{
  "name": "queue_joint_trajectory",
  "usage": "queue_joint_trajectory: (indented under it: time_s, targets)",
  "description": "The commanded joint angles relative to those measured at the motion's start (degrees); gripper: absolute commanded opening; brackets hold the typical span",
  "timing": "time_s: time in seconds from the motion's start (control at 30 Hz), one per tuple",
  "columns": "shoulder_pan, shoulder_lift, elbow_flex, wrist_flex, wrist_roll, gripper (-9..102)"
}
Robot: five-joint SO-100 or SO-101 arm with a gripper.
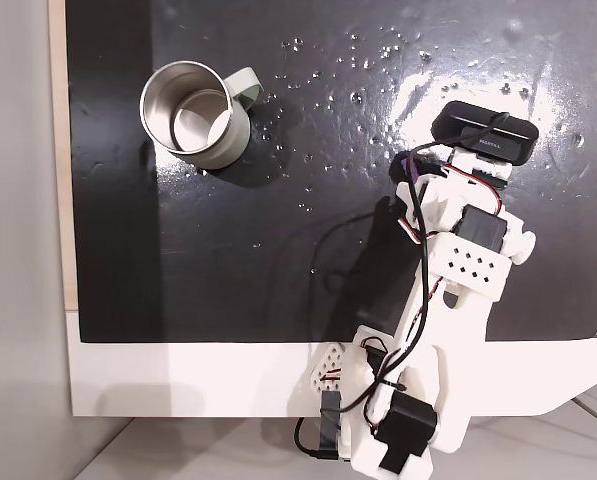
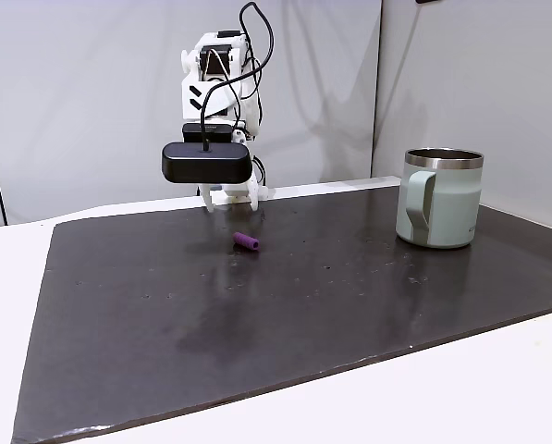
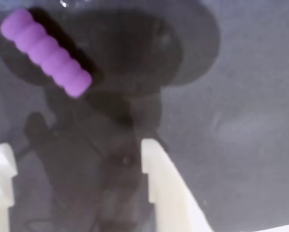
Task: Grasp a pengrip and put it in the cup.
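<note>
Currently: approach step, pre-grasp. My gripper [image 3: 76,169] hangs low over the black mat [image 2: 349,296], jaws half open, holding nothing. Pengrip [image 3: 46,52] lies flat on mat just ahead of fingertips, off to upper left in wrist view; long axis diagonal, upper-left to lower-right. Cup [image 2: 439,198] upright, well apart. Next, I judge: shift fwd/left, straddle grip across its axis, close.

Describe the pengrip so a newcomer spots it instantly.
Start at the black mat covering the table. In a fixed view, the gripper hangs low near the mat's far edge; the pengrip lies flat on the mat just in front of it, far left of the mug. It is a tiny purple ribbed tube, the only coloured thing there.
</note>
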Motion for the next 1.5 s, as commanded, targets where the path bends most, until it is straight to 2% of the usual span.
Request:
queue_joint_trajectory:
  time_s: [0.0,0.57,1.03,1.23,1.47]
  targets:
    - [0.4,-2.0,-4.0,-4.5,-1.2,26]
    - [-5.4,-16.5,-10.6,-10.5,1.2,26]
    - [-8.9,-10.1,4.8,-17.1,1.9,24]
    - [-8.5,-8.2,10.8,-20.4,1.0,15]
    - [-8.0,-7.8,11.1,-20.7,1.0,3]
